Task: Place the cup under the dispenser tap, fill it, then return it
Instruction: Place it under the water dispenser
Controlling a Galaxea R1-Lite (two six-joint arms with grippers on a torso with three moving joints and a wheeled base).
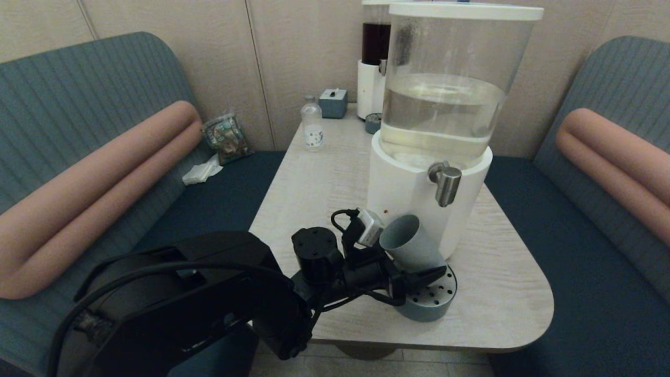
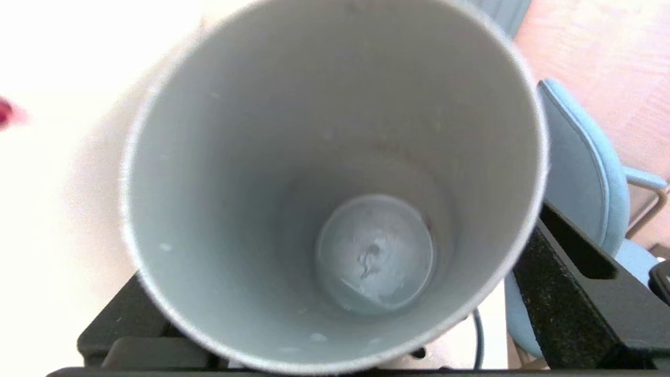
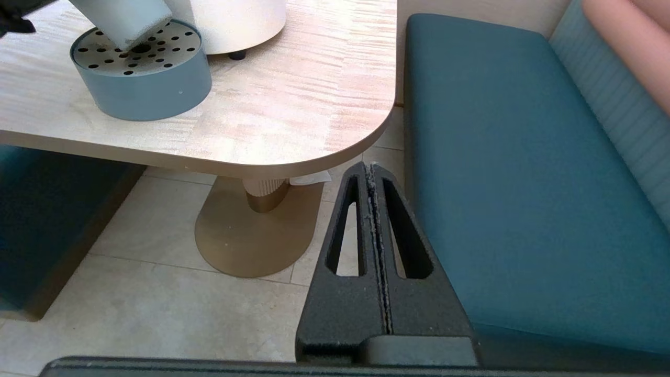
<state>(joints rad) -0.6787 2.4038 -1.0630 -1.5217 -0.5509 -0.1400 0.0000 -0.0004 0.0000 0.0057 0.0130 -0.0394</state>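
My left gripper [image 1: 416, 268] is shut on the grey-green cup [image 1: 410, 242], one black finger [image 1: 432, 274] showing along its lower side. The cup leans with its mouth toward me and to the left, its base on the perforated drip tray [image 1: 437, 303]. The steel dispenser tap [image 1: 446, 183] hangs above and to the right of the cup's mouth, not over it. The left wrist view looks straight into the cup [image 2: 335, 173], whose bottom seems wet, with fingers [image 2: 568, 293] on either side. My right gripper [image 3: 370, 168] is shut on nothing, parked below the table's right corner.
The big clear-tank dispenser [image 1: 445, 104] stands right behind the tray. Farther back are a dark-liquid dispenser [image 1: 372, 63], a small bottle [image 1: 312, 123] and a grey box [image 1: 333, 102]. The table edge [image 3: 293, 162] curves near the right bench seat [image 3: 513, 157].
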